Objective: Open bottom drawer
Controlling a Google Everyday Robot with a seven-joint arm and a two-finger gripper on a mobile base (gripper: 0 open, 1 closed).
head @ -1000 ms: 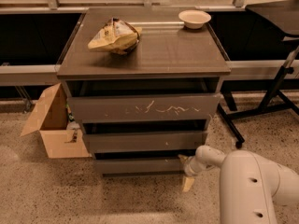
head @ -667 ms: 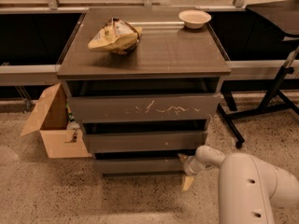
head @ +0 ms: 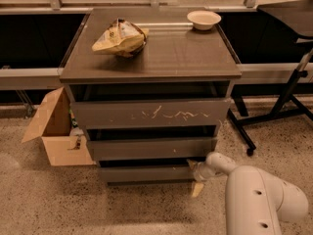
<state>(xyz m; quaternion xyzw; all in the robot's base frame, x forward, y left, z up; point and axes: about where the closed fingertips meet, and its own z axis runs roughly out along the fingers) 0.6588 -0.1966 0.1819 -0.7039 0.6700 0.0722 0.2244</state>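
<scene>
— Locating the gripper comes first. Where does it sit?

— At the lower right front corner of the bench, low by the floor, against the right end of the bottom drawer. The white arm reaches in from the right.

— Why that end rather than the middle of the front?

— The front is flat and has no handle. Probably only its edges offer purchase, and the right end lies nearest the arm.

— Finger state?

— Spread. One fingertip lies at the upper right corner of the bottom front, in the dark gap under the middle drawer. The other points down toward the floor. Nothing appears to be pinched between them.

— Drawer status?

— It is the lowest of three fronts, below the scratched top drawer. Judged not yet drawn out.

— Obstructions?

— The cardboard box stands off the bench's left side, apart from the drawer's path. The chip bag rests toward the back left of the top, the bowl at the back right corner. A pull on the drawer should disturb neither.
</scene>
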